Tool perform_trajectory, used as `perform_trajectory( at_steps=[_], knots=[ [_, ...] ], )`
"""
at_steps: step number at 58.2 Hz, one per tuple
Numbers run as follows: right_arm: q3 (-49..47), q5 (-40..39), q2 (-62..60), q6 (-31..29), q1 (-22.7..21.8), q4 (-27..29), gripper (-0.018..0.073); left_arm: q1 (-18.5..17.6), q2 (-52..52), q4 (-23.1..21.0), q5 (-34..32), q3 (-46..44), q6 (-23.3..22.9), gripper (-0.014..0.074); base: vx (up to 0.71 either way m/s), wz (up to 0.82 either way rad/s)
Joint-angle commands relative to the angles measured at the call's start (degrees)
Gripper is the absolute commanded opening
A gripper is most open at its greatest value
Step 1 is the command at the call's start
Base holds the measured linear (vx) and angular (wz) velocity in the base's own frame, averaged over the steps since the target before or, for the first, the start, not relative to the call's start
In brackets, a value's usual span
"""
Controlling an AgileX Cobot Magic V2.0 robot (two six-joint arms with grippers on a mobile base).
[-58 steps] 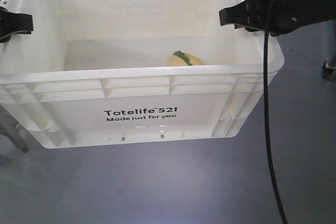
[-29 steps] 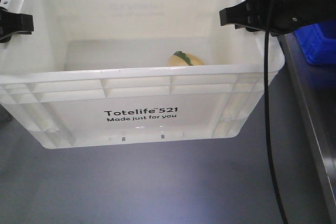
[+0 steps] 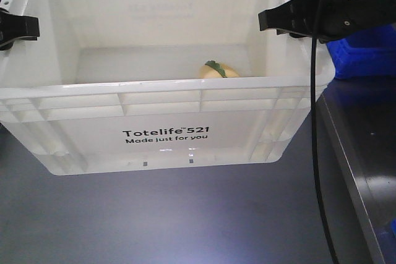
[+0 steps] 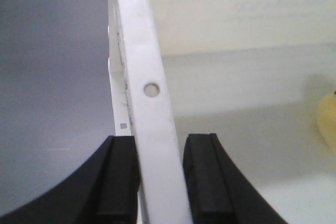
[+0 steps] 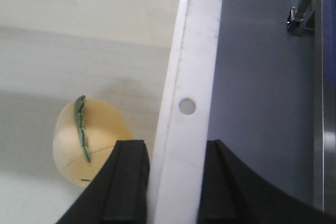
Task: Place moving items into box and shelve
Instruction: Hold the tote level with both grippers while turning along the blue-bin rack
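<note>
While the front-facing view looks down on me, my two arms reach in from either side to the large white rectangular plastic tote box [image 3: 161, 88], with grey floor [image 3: 185, 221] showing below it. My left gripper [image 3: 17, 28] sits on the left wall's rim and my right gripper [image 3: 277, 20] on the right wall's rim, both black and roughly level. The round yellow-orange plush fruit toy with a green leaf [image 3: 219, 69] lies on the box's bottom, right of centre. A blue plastic bin [image 3: 365, 54] stands behind my right arm.

From the left wrist, my black fingers [image 4: 118, 177] are clamped on the white rim, one outside and one inside.

From the right wrist, my jaws pinch the opposite rim the same way. The toy lies just inside that wall, beside my inner finger.
</note>
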Motion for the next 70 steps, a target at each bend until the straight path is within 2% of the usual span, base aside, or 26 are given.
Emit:
perform_trajectory(
  at_steps=[1, 70],
  knots=[
    [-2.6, -7.2, -2.6, -0.9, -0.4, -3.8, 0.0110, -0.2, -2.1, 1.2, -9.3, -2.4, 1.7, 0.0056, 0.21, -0.07],
    [-2.6, -7.1, -2.5, -0.9, -0.4, -3.8, 0.0110, -0.2, -2.1, 1.2, -9.3, -2.4, 1.7, 0.0056, 0.32, 0.00]
  ],
)
